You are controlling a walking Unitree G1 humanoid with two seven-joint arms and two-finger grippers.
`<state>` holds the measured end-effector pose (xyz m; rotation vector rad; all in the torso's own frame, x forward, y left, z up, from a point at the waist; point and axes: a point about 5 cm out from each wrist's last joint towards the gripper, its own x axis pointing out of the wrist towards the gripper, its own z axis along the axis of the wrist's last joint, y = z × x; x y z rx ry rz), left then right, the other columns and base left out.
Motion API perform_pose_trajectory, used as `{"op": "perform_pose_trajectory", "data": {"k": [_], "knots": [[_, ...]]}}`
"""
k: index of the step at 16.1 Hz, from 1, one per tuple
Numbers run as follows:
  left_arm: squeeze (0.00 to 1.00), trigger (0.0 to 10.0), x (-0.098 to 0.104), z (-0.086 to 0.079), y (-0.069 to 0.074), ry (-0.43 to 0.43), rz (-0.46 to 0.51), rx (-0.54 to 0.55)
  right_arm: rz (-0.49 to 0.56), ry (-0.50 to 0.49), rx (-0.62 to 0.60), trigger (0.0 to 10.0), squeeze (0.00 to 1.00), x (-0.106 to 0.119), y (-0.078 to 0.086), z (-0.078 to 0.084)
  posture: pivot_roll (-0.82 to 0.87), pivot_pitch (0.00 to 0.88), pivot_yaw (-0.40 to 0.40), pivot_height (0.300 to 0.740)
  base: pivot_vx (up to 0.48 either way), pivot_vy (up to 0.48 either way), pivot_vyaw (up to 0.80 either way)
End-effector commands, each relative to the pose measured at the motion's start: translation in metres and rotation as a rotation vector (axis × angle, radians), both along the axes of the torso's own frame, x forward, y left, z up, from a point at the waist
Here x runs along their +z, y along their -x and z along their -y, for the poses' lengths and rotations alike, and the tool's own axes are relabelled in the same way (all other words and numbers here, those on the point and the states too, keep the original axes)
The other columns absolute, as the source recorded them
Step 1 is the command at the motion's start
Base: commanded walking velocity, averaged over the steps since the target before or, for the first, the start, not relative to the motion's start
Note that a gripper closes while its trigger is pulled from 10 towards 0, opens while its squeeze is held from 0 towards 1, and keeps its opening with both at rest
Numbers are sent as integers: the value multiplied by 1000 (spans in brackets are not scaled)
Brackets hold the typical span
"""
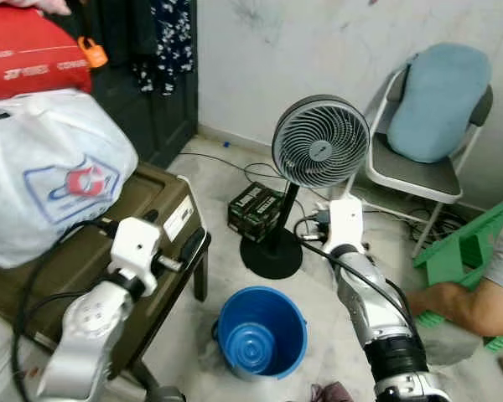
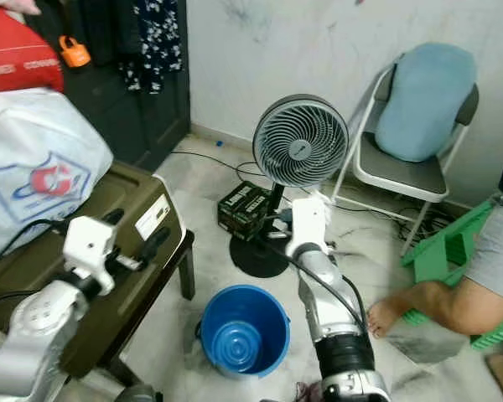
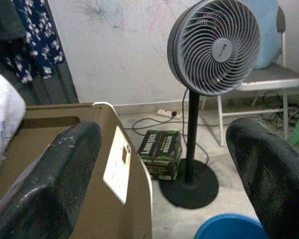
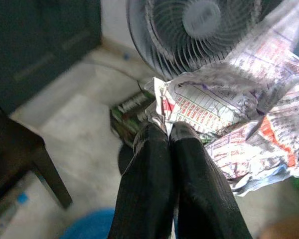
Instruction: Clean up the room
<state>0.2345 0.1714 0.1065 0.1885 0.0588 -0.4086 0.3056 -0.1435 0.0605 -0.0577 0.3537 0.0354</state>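
Right gripper [image 4: 169, 134]: fingers pinched together on crumpled newspaper [image 4: 229, 114], printed sheet bunched and creased, presumably held as rubbish for disposal. Below and nearer than the gripper: round blue plastic bucket [image 1: 262, 332], open-topped, likely the drop point. Just beyond: pedestal fan [image 1: 320, 141], ribbed circular grille. Left gripper [image 3: 159, 164]: fingers spread apart, holding nothing, beside the smooth olive storage box [image 1: 109, 251].
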Motion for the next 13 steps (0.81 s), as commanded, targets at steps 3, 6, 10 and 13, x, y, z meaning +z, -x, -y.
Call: {"op": "perform_pose_trajectory", "data": {"k": [3,6,10,13], "knots": [[0,10000,9,2,13,-82,13,-123,-124,-9,-131,10000,0,-20,2,13,119,81,-121,740,0,0,0],[0,10000,17,-2,34,-115,-6,-176,-189,8,-166,10000,0,-31,2,15,161,127,-110,740,0,0,0],[0,10000,27,-7,53,-130,-27,-118,-250,2,-202,10000,0,-45,0,14,212,194,-62,740,0,0,0],[0,10000,39,-11,63,-164,-43,-130,-255,-23,-218,10000,0,-47,-6,12,262,238,-19,740,0,0,0]]}}
